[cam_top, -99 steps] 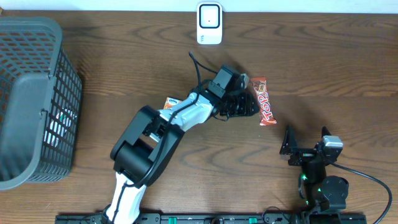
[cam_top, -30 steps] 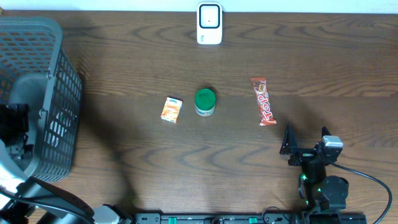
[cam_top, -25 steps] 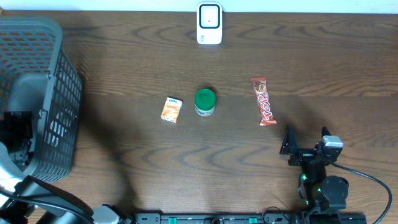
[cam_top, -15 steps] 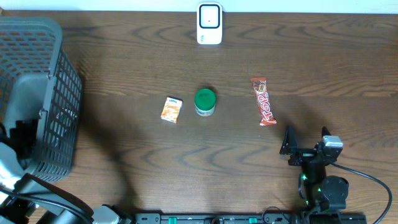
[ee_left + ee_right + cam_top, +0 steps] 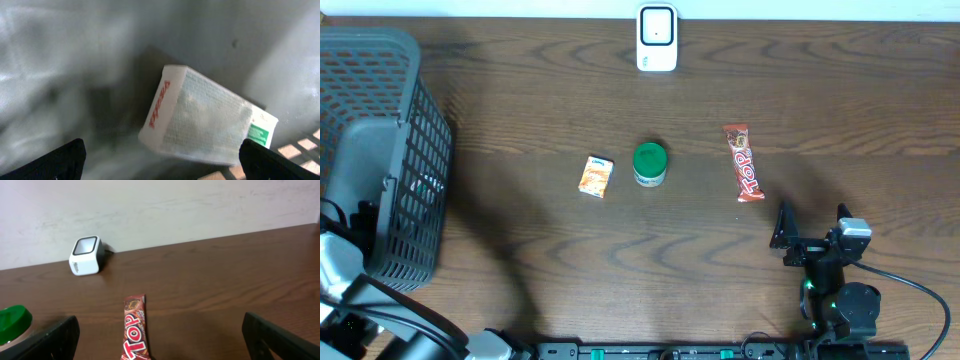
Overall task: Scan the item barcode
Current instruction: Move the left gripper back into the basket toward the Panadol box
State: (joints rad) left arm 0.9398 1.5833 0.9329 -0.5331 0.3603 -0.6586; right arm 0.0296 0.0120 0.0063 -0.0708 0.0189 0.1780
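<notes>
A white scanner (image 5: 657, 38) stands at the table's far edge. Three items lie mid-table: an orange box (image 5: 596, 176), a green-lidded jar (image 5: 649, 163) and a red Top bar (image 5: 744, 162). My left gripper (image 5: 162, 162) is open over the grey basket's floor. Just ahead of its fingers lies a white pack (image 5: 205, 122) with red lettering and a green label. My right gripper (image 5: 810, 225) is open and empty at the near right. The Top bar (image 5: 135, 330) lies ahead of it and slightly left, and the scanner (image 5: 86, 255) is farther back.
The grey mesh basket (image 5: 370, 160) fills the left end of the table. My left arm (image 5: 345, 265) shows at the basket's near left edge. A black cable (image 5: 910, 290) runs from the right gripper's camera.
The left arm left the middle of the table for the basket. Over the last second it has slid toward the near edge. The three items and the right arm have not moved.
</notes>
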